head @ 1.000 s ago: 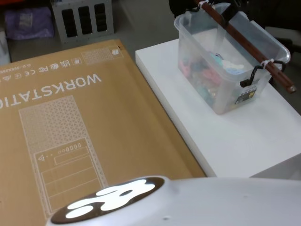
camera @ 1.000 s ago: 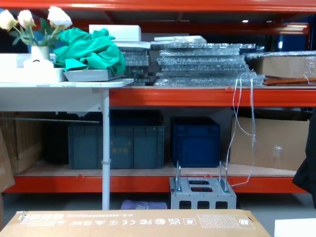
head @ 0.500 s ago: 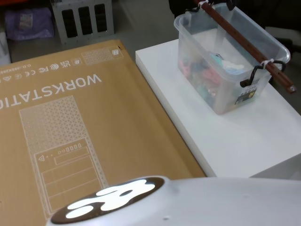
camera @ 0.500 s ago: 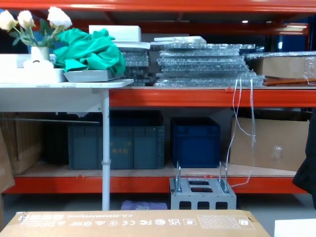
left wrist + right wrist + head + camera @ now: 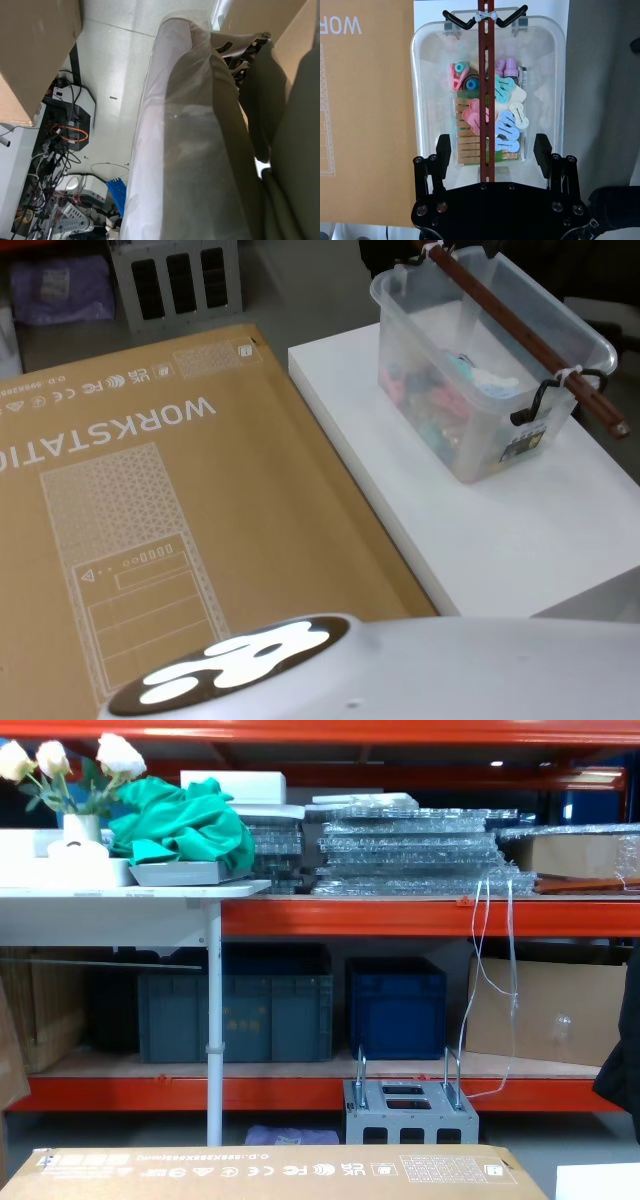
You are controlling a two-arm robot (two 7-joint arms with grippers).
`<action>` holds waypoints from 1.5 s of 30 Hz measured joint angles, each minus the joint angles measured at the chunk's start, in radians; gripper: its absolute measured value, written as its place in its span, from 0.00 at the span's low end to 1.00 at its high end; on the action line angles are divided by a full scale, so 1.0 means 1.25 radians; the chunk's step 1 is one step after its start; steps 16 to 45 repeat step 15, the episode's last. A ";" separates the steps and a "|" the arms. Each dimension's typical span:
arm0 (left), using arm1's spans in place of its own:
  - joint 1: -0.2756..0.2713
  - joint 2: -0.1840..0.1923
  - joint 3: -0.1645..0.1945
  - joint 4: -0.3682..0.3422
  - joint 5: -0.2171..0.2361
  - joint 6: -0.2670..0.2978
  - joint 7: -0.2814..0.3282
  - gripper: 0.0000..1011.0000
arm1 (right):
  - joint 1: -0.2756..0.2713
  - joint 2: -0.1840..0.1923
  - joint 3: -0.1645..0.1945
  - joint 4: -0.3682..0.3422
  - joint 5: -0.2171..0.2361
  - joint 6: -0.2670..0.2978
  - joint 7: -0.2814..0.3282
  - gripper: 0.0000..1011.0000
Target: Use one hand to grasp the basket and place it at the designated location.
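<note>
The basket [image 5: 487, 370] sits on the white tabletop [image 5: 520, 540], beside a big brown box [image 5: 150, 510]. A brown stick [image 5: 486, 100] lies across its top, tied to 2 black hooks. The right gripper [image 5: 492, 150] hangs above it, fingers wide apart (nothing held). Colorful clips [image 5: 490, 115] lie inside.
</note>
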 joint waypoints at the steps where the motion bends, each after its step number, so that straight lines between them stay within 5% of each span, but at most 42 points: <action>1: 0.000 0.000 0.000 0.000 0.000 0.000 0.000 0.00 | 0.000 0.000 0.000 0.000 0.000 0.000 0.000 0.99; 45: 0.000 0.000 0.000 0.000 0.000 0.000 0.000 0.00 | 0.000 -0.001 -0.002 0.002 0.000 0.000 0.000 0.99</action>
